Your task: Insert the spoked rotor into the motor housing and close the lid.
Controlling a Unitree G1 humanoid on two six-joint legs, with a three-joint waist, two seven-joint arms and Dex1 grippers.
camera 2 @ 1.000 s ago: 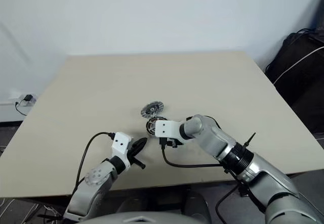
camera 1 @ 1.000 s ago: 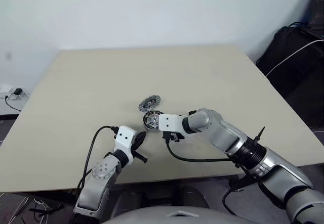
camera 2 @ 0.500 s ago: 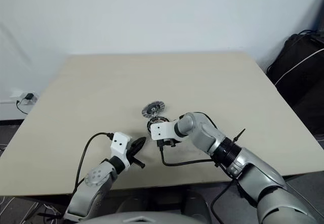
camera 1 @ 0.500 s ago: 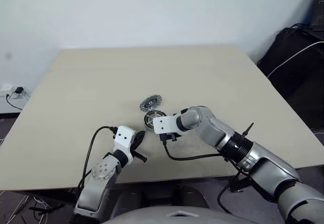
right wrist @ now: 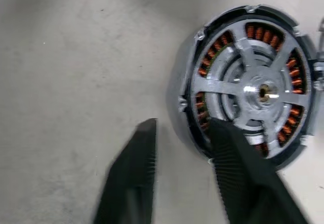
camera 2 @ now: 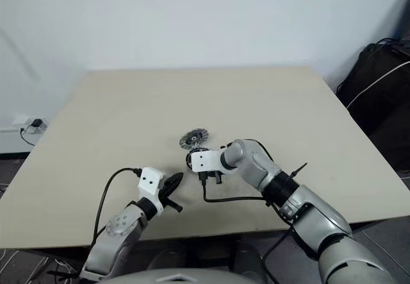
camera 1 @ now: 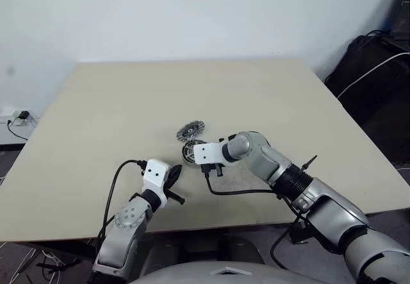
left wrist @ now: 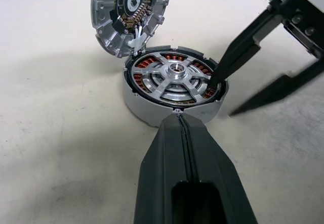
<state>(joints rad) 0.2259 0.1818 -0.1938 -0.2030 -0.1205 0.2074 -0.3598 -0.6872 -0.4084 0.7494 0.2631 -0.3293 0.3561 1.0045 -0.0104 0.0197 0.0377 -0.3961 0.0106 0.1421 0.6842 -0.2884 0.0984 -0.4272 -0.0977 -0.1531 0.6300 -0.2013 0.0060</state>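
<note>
The motor housing (left wrist: 152,107) stands on the table near its front middle, with the spoked rotor (left wrist: 174,77) lying inside its ring of copper windings. The lid (left wrist: 129,11) leans tilted against the housing's far side, ribbed face towards me. My right gripper (left wrist: 221,101) points down at the housing's right edge and is open. One finger (right wrist: 233,163) rests over the rotor's rim and the other (right wrist: 136,173) stands outside the housing wall. My left gripper (left wrist: 178,117) is shut and empty, just in front of the housing.
The beige table (camera 1: 128,104) stretches wide behind and to both sides of the parts. A black cable (camera 1: 237,192) loops from my right wrist over the tabletop. Dark bags (camera 1: 378,72) sit on the floor off the table's right edge.
My right gripper's fingers have drawn closer together around the housing's edge, and the right forearm has swung in towards the housing. The left arm has not moved.
</note>
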